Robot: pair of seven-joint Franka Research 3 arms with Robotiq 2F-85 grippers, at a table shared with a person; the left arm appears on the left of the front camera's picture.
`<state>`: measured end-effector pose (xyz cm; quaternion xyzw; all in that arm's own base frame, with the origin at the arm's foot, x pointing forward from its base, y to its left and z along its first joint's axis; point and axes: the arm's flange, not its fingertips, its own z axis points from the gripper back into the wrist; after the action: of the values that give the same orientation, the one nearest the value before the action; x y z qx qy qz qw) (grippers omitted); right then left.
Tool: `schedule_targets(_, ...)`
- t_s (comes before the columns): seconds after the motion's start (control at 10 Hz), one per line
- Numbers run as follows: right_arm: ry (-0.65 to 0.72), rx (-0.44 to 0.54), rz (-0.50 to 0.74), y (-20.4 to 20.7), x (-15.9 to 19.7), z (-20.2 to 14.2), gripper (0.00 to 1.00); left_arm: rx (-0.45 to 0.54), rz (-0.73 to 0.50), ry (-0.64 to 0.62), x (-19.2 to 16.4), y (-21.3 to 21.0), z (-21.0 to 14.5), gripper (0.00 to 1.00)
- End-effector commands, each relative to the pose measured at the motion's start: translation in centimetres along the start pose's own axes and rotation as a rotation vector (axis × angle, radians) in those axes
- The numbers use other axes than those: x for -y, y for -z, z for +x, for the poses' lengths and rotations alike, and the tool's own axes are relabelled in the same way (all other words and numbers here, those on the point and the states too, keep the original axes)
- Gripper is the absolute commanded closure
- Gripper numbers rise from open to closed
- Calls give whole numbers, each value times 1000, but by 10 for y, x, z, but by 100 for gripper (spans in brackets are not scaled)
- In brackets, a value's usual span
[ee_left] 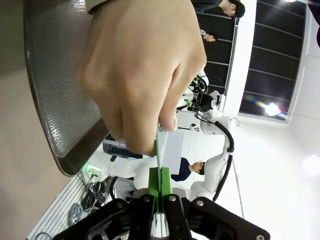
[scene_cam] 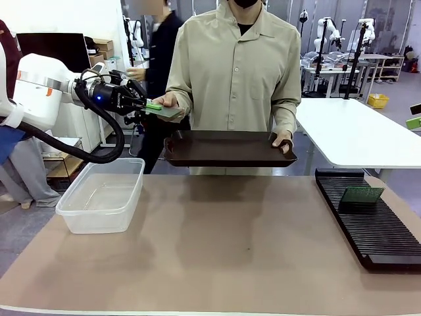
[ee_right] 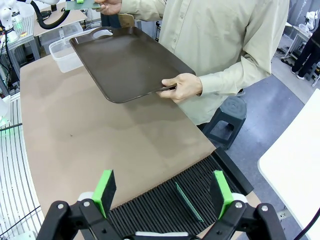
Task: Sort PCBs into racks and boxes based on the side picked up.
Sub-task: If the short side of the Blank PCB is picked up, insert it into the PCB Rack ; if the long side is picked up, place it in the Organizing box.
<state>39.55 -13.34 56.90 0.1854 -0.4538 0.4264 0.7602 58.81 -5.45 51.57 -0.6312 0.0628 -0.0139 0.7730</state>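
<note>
One green PCB (scene_cam: 166,111) is held roughly flat over the far left of the table. My left gripper (scene_cam: 151,105) is shut on its near end, and the person's hand (scene_cam: 168,99) pinches its other end. In the left wrist view the board (ee_left: 158,165) rises thin between my shut fingers (ee_left: 150,187) into that hand (ee_left: 140,65). A second PCB (scene_cam: 361,194) stands upright in a slot of the black rack (scene_cam: 381,234) on the right. My right gripper (ee_right: 164,194) hangs open above the rack (ee_right: 150,205) and its PCB (ee_right: 189,201). The clear box (scene_cam: 102,197) sits on the left.
The person stands at the far side, holding a dark brown tray (scene_cam: 227,150) level above the table's far edge with the other hand (scene_cam: 283,139). The brown tabletop (scene_cam: 230,250) lies bare between box and rack. A white table (scene_cam: 362,131) stands behind on the right.
</note>
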Motion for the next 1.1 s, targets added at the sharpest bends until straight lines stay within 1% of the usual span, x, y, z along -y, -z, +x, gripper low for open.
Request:
schedule_targets(0.0, 2, 1, 7, 0, -1, 0, 0, -1, -1, -3, -1, 1, -1, 100)
schedule_targets(1.0, 2, 1, 7, 0, -1, 0, 0, -1, -1, -3, -1, 1, -1, 100)
